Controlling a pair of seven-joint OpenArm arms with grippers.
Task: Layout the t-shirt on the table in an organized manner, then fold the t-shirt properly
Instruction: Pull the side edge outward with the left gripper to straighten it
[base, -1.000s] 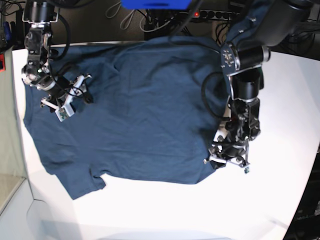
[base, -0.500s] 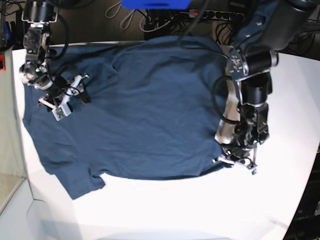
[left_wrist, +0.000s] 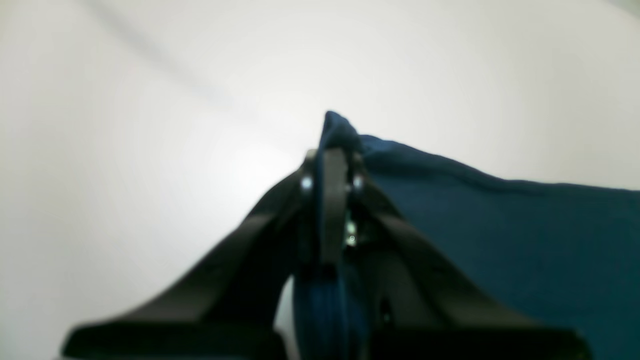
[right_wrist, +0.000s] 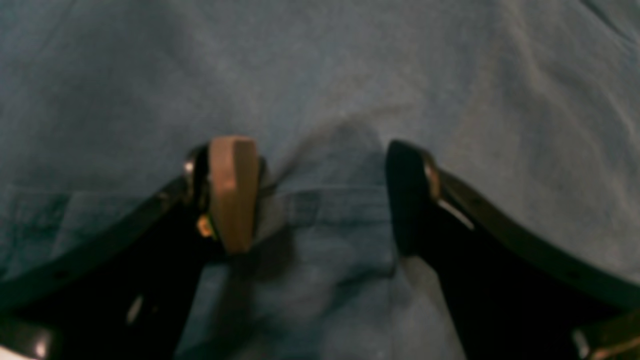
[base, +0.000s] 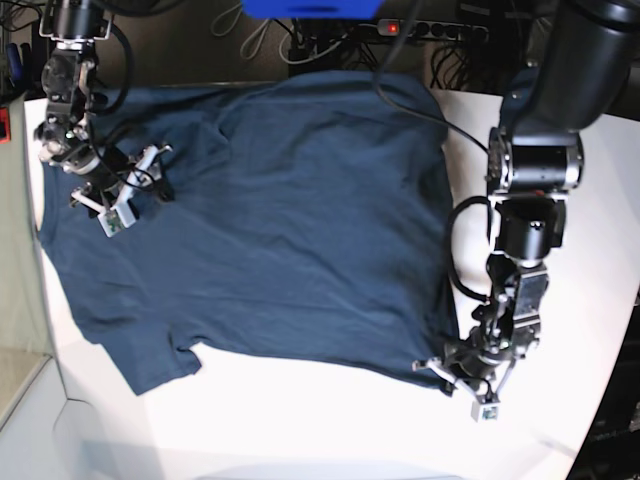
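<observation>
T-shirt (base: 270, 220) lay spread flat over most of the table (base: 330, 420), dark navy, one short sleeve poking out at the lower left of the base view, bare white tabletop in front of it and to its right.

Left gripper (base: 462, 375) was at the shirt's lower right corner in the base view, a little above the table. Left wrist view: jaws were pinched together on a fold of the t-shirt (left_wrist: 500, 240), cloth bunched between the fingers and a small peak of fabric sticking up past the tips. Rest of the hem ran off to the right, white table (left_wrist: 150, 100) behind. Clamped on the shirt corner, then.

Right gripper (base: 132, 190) sat over the upper left part of the shirt in the base view, near the shoulder area. Right wrist view: jaws stood wide apart, tan pad on one finger (right_wrist: 232, 192), dark finger on the other side, cloth of the t-shirt (right_wrist: 450, 75) beneath and between them. Nothing held. Couldn't tell whether the tips touched the fabric. A seam line ran across the cloth between the fingers.
</observation>
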